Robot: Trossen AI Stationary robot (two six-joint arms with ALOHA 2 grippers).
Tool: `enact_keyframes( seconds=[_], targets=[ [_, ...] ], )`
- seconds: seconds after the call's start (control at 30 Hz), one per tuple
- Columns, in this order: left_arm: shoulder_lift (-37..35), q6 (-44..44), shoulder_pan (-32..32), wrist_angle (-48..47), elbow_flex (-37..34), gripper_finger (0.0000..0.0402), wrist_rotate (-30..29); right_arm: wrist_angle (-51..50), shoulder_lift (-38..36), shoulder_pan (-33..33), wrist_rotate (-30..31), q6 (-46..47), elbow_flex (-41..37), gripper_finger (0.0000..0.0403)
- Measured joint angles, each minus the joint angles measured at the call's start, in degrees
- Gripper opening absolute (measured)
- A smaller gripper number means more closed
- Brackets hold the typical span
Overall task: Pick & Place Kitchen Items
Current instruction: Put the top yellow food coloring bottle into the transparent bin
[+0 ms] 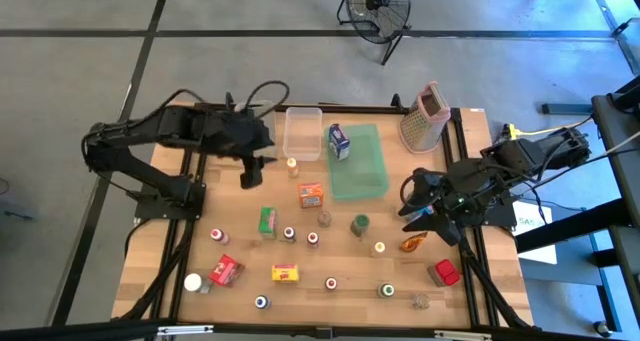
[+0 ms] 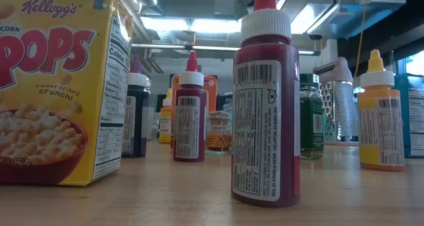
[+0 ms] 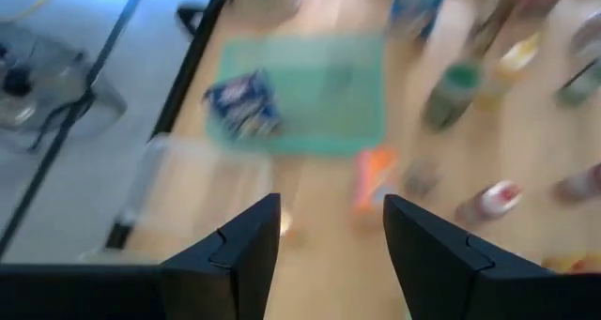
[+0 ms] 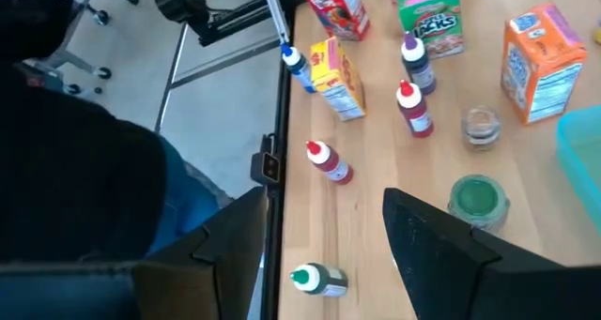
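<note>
Many small kitchen items stand scattered on the wooden table (image 1: 340,301): an orange carton (image 1: 311,194), a green carton (image 1: 267,221), a red carton (image 1: 227,270), a yellow carton (image 1: 286,273) and several little capped bottles. A blue carton (image 1: 339,141) stands on the flat green tray (image 1: 365,171). My left gripper (image 1: 250,176) hovers open over the table's far left part, with nothing between its fingers (image 3: 244,245). At the table's right side my right gripper (image 1: 415,216) hovers open and empty, above an orange packet (image 1: 412,244).
A clear plastic bin (image 1: 303,131) stands at the far edge beside the tray, and a tall box grater (image 1: 425,116) at the far right. The low view shows a yellow cereal carton (image 2: 59,87) and a dark red bottle (image 2: 265,107) close up. A fan (image 1: 378,6) stands on the floor beyond.
</note>
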Motion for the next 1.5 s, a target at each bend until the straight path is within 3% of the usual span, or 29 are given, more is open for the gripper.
enact_keyframes(
  seconds=[0.23,0.5,0.87,1.27,1.5],
  targets=[
    [7.0,19.1,11.3,-2.2,0.0,0.0185,12.9,0.3,0.3,-0.3,2.8,-0.3,0.0,0.0218],
    [15.6,32.6,17.7,-4.9,0.0,0.0185,19.1,0.7,0.2,0.1,4.2,1.5,0.0,0.0218],
    [23.4,35.0,21.9,-4.1,-2.5,0.0185,20.1,0.4,1.3,0.7,6.0,1.5,0.0,0.0218],
    [24.3,34.1,21.4,7.7,-11.1,0.0185,18.6,-1.6,1.4,0.7,6.0,1.5,0.0,0.0218],
    [24.3,33.9,21.3,9.8,-14.8,0.0185,18.4,-2.2,1.4,0.7,6.0,1.5,0.0,0.0218]
  ],
)
